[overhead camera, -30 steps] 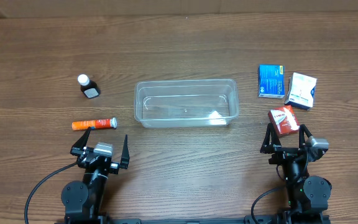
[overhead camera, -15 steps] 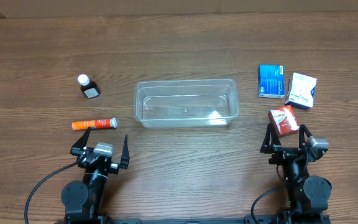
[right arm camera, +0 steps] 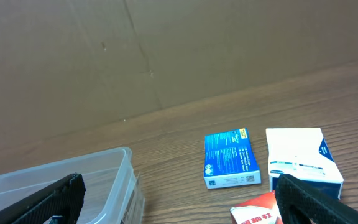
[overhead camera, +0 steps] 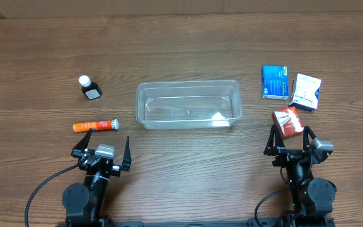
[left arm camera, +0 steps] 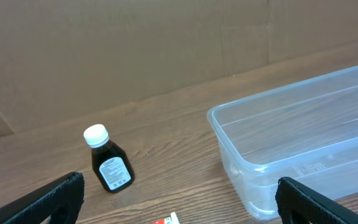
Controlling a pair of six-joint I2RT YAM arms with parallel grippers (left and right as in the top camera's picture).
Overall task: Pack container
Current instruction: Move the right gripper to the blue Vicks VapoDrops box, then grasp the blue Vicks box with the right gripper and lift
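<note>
The clear plastic container sits empty at the table's middle; it also shows in the left wrist view and the right wrist view. A dark bottle with a white cap and an orange tube lie to its left. A blue box, a white box and a red box lie to its right. My left gripper is open and empty just in front of the orange tube. My right gripper is open and empty, right in front of the red box.
A brown cardboard wall stands behind the table's far edge. Bare wooden tabletop lies between the two arms in front of the container.
</note>
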